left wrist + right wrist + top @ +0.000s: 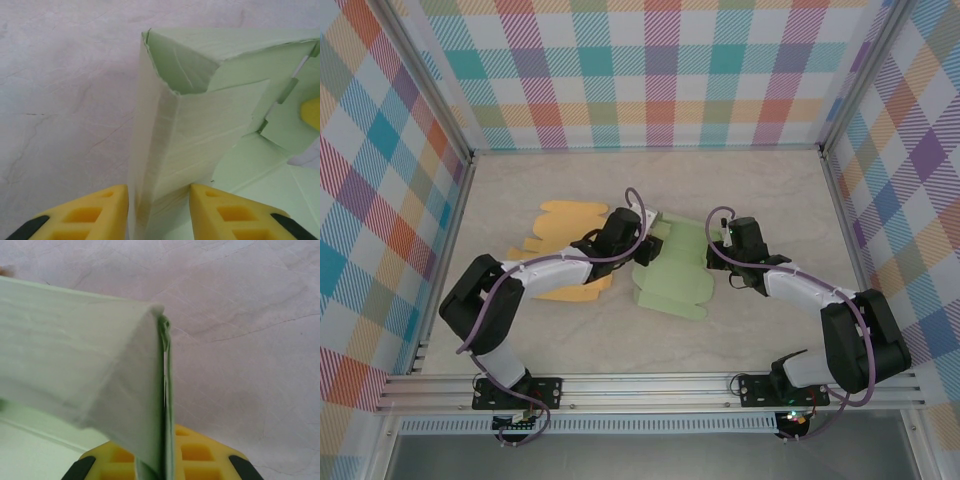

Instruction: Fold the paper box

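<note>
A pale green paper box (670, 285), partly folded, lay near the middle of the light marbled table (770, 190), with some of its panels still flat on the surface. Just to its left lay a flat yellow-orange paper cut-out (565, 225), partly under the left arm.

The left hand (640, 240) was at the box's left far edge. In its wrist view the left hand (157, 195) stood with its yellow fingers (100, 210) on both sides of an upright, doubled green wall, closing on it.

The right hand (722, 250) met the box's right side. In its wrist view the right hand (165, 440) was pressed together on a thin raised green flap, the paper edge pinched between its pads.
</note>
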Robot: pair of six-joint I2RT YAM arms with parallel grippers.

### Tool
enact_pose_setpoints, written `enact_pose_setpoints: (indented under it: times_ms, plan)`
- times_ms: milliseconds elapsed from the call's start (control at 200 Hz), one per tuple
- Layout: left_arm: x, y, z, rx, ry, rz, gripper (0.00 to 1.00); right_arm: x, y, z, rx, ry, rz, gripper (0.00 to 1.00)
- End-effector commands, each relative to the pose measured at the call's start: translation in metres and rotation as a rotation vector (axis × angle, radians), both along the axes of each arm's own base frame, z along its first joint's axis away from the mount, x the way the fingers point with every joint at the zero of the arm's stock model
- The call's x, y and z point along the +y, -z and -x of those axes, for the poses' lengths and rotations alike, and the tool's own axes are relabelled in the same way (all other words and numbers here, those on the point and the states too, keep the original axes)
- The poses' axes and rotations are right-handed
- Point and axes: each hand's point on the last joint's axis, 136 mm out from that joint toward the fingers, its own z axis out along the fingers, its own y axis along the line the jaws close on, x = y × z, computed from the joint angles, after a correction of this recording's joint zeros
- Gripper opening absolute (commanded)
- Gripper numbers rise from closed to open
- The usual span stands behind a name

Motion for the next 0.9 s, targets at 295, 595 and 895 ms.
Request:
enact_pose_setpoints:
  times_ms: [295,595,895]
  plan:
    - [0.005,-0.024,-0.034,-0.203,-0.251,-0.044,0.23,0.004,-0.013,-0.006,-0.025,-0.010,-0.024,0.00]
    - [0.005,-0.033,-0.041,-0.252,-0.299,-0.036,0.21,0.004,-0.014,-0.005,-0.027,-0.011,-0.025,0.00]
    - [0.028,-0.034,-0.051,-0.282,-0.457,-0.062,0.09,0.005,-0.014,-0.004,-0.024,-0.012,-0.035,0.00]
